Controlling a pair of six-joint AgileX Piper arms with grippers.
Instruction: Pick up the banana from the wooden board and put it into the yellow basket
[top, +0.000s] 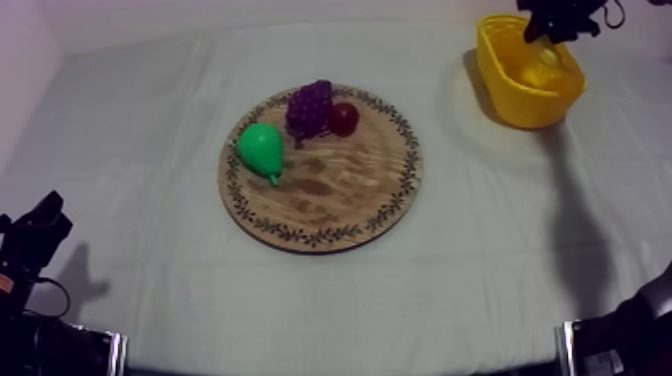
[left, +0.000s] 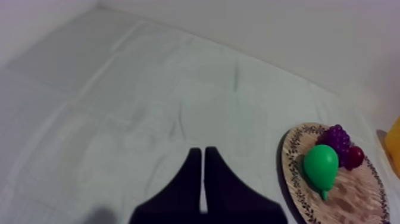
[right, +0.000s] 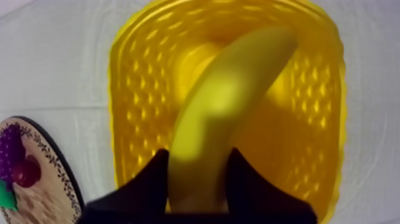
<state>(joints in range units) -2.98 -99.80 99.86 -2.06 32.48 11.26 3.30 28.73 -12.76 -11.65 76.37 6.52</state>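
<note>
The right arm reaches in at the far right of the table, holding the right pincer over the yellow basket. Its two black fingers pinch one end of the banana. The rest of the fruit reaches out ahead of the pincer, above the basket's open mouth (whether it touches the basket's floor I cannot tell). Well apart from that pincer lies the round wooden board, carrying a pear, a bunch of grapes and a small red fruit. The left arm sits low at its own side. The left pincer is pressed together into a narrow wedge over bare cloth, with the board ahead of it and off to one side.
</note>
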